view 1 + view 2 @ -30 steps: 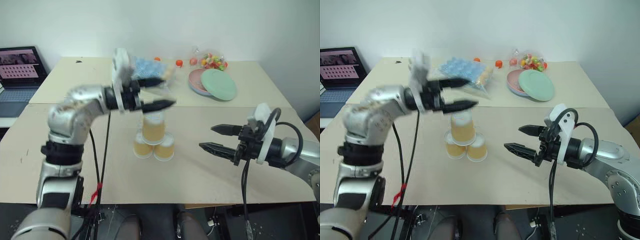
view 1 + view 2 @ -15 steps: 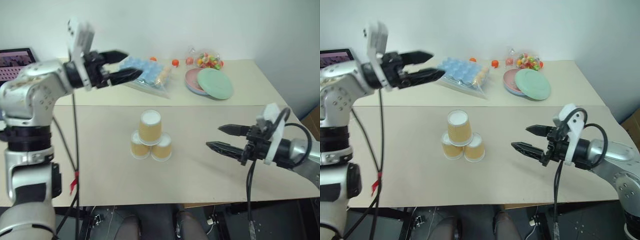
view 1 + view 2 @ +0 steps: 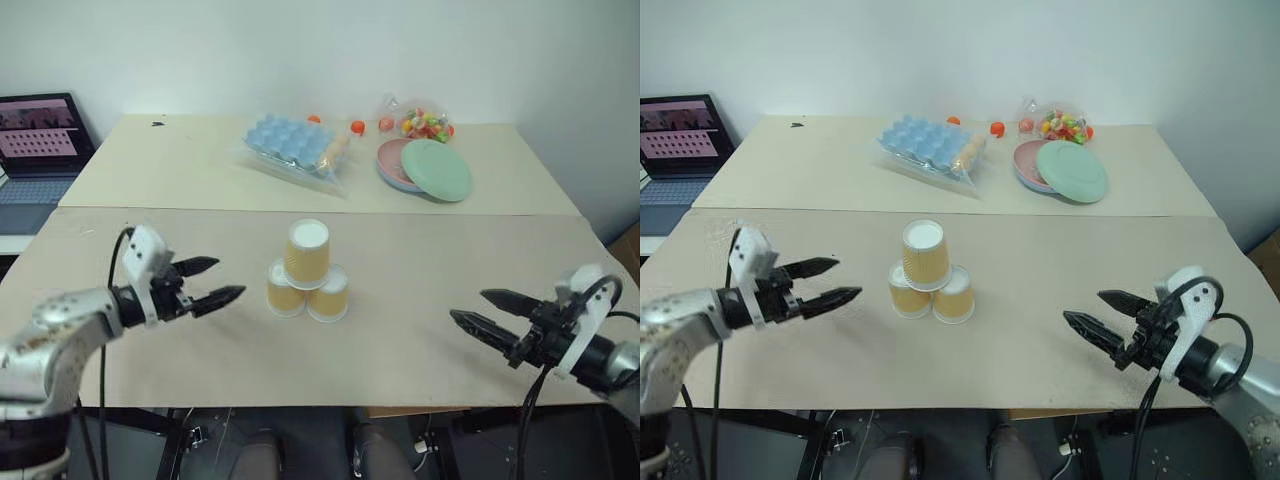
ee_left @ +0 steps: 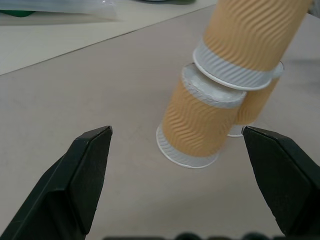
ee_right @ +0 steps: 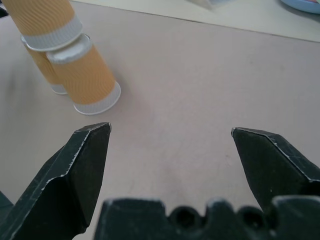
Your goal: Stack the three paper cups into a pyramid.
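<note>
Near the middle of the long beige table (image 3: 420,330), toward its front edge, you had the three orange-tan ribbed paper cups with white rims standing as a finished pyramid (image 3: 306,270). Two cups sat mouth-down side by side, the left base cup (image 3: 284,290) and the right base cup (image 3: 329,296) touching each other, and the top cup (image 3: 307,250) rested mouth-down across their white bases, leaning slightly.

Your left gripper (image 3: 216,282) hovered low over the table to the left of the pyramid, its two black fingers spread wide and holding nothing, pointing toward the cups but clear of them. In the left wrist view the cups stood between and beyond its fingertips (image 4: 90,150), apart from both.

Your right gripper (image 3: 480,310) hung near the front right corner of the table, well apart from the pyramid, its black fingers likewise wide apart and empty, aimed toward the cups.

Along the far edge of the table lay a light blue egg tray in clear plastic wrap (image 3: 291,140), and to its right a pale green round plate stacked on a pink plate (image 3: 436,168). Behind those, near the far edge, sat a clear bag of small colourful pieces (image 3: 425,124) and a few small orange-red balls (image 3: 358,126). Off the table's left side stood an open laptop (image 3: 38,135) with its screen lit.
</note>
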`<state>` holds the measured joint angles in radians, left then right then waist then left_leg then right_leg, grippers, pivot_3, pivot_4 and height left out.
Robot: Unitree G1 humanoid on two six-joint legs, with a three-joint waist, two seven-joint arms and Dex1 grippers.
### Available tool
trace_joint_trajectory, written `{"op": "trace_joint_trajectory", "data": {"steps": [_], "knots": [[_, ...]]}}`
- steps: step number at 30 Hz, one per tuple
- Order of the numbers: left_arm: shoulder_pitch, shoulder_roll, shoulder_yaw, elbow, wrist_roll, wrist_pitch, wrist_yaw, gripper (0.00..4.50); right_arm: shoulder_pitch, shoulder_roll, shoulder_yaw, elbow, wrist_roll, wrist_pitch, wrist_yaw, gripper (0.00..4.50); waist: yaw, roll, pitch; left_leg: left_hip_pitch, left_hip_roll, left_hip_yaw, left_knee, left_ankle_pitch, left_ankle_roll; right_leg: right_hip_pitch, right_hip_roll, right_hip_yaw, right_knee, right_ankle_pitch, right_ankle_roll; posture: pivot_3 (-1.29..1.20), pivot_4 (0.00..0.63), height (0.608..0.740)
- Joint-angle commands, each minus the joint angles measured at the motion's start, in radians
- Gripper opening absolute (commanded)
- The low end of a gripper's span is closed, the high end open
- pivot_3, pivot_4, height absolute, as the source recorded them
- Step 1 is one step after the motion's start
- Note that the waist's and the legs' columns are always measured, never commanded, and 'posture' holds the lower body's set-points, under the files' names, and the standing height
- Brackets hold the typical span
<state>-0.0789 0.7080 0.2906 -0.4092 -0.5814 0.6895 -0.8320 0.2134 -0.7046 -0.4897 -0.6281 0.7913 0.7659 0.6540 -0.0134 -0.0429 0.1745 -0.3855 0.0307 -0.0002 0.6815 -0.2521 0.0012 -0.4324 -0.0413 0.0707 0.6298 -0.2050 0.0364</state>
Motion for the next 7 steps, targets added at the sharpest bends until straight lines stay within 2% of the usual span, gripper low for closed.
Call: {"op": "trace_joint_trajectory", "data": {"steps": [1, 4, 7], "knots": [[0.003, -0.079, -0.075, -0.049, 0.078, -0.114, 0.088, 4.44, -0.002, 0.020, 0.082, -0.071, -0.081, -0.072, -0.041, 4.50, 0.000, 0.001, 0.000, 0.002, 0.000, 0.000, 0.000, 0.000, 0.000, 0.003, 0.000, 0.000, 0.000, 0.000, 0.000, 0.00, 0.150, 0.736], [0.009, -0.106, -0.118, -0.043, 0.118, -0.171, 0.096, 4.44, -0.014, 0.032, 0.118, -0.091, -0.094, -0.075, -0.065, 4.50, -0.001, 0.001, 0.000, 0.008, 0.000, 0.000, 0.000, 0.000, 0.000, 0.008, 0.001, 0.000, -0.001, -0.001, -0.003, 0.00, 0.150, 0.736], [0.013, -0.085, -0.120, -0.035, 0.107, -0.163, 0.073, 4.44, -0.024, 0.033, 0.119, -0.096, -0.088, -0.069, -0.076, 4.50, -0.004, 0.001, 0.000, 0.009, 0.001, 0.000, 0.000, 0.000, 0.000, 0.008, 0.002, 0.000, -0.001, -0.002, -0.003, 0.00, 0.150, 0.736]]}}
